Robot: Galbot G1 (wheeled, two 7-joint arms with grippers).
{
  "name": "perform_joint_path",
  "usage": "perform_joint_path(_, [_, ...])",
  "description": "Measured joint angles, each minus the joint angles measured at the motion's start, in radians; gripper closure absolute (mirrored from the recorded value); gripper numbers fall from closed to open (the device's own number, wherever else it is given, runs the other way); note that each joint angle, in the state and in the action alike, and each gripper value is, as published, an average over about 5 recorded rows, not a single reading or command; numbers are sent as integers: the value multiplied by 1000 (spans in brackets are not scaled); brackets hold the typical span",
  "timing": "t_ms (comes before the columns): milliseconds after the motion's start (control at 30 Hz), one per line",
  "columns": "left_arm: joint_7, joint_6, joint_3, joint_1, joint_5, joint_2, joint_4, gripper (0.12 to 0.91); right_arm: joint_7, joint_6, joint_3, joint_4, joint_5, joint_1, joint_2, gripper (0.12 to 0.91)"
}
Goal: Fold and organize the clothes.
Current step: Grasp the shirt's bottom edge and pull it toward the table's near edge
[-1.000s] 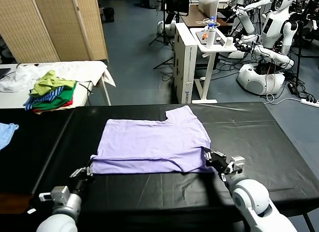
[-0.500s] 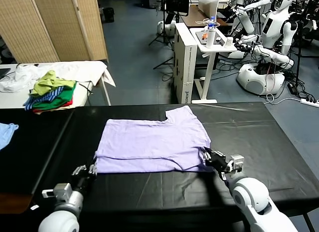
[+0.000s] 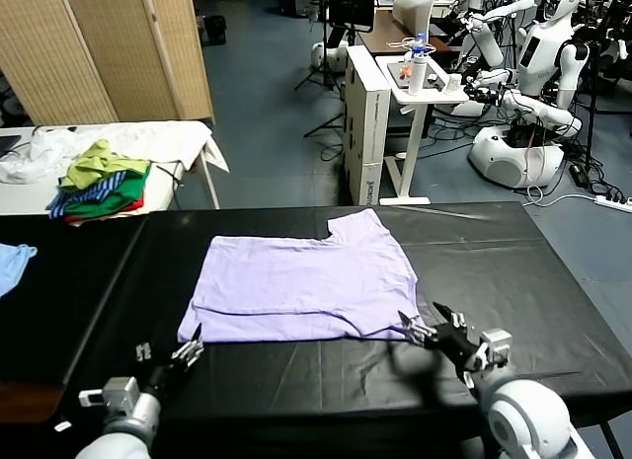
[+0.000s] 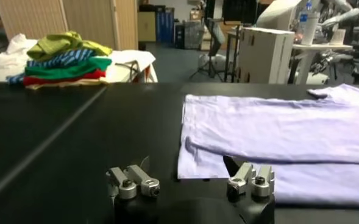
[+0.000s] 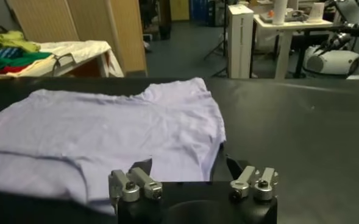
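The lavender T-shirt lies folded flat at the middle of the black worktop. The left gripper and right gripper sit just off its near corners, jaws spread, holding nothing. A light blue garment lies at the left edge; a clothes pile rests on the white table behind

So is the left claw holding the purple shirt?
No, the left claw is open and empty, just short of the purple shirt.
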Motion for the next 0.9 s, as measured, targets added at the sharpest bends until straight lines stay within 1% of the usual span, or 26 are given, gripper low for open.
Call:
perform_joint_path(33, [1,0,0,3,0,0,0,123,0,1,-1,-1,-1,0,0,387])
perform_joint_path(133, [5,0,-1,9,-2,-2,0,123,-1,1,-3,-5,-2,1,0,560])
perform_joint_path(167, [7,0,-1,11,-2,-2,1,125,-1,1,-4,-6,-2,1,0,636])
perform_joint_path(233, [13,0,0,12,-2,-3,2,149,0,2,-6,-7,-3,1,0,747])
perform_joint_path(267, [16,0,0,13,-1,-3,3,179,0,1,-7,-7,-3,0,0,804])
perform_joint_path(300, [18,0,1,14,-1,-3,4,228,2,1,-8,-6,-3,-2,0,843])
perform_joint_path(367, [20,0,1,15,-1,-3,6,331,7,-2,-9,-1,-4,-7,-2,882])
perform_joint_path(400, [20,0,2,15,-1,-3,7,406,11,-7,-8,3,-4,-10,-4,886])
perform_joint_path(467, [20,0,2,16,-1,-3,8,520,21,-20,-2,14,-1,-18,-11,885])
perform_joint_path(500, [19,0,2,16,-1,-2,8,596,27,-28,1,21,2,-23,-15,885])
perform_joint_path(600, [14,2,0,23,-1,0,2,777,44,-64,17,47,23,-42,-32,885])
perform_joint_path(633, [11,4,-1,28,0,1,-4,825,49,-79,24,57,32,-51,-39,885])
perform_joint_path(700, [2,11,-6,42,3,2,-18,879,53,-109,39,81,45,-72,-51,885])
perform_joint_path(733, [-3,14,-8,52,8,3,-28,888,54,-124,47,93,49,-83,-57,885])
perform_joint_path(900, [-11,20,-25,129,50,7,-84,886,58,-179,78,143,49,-139,-73,885])
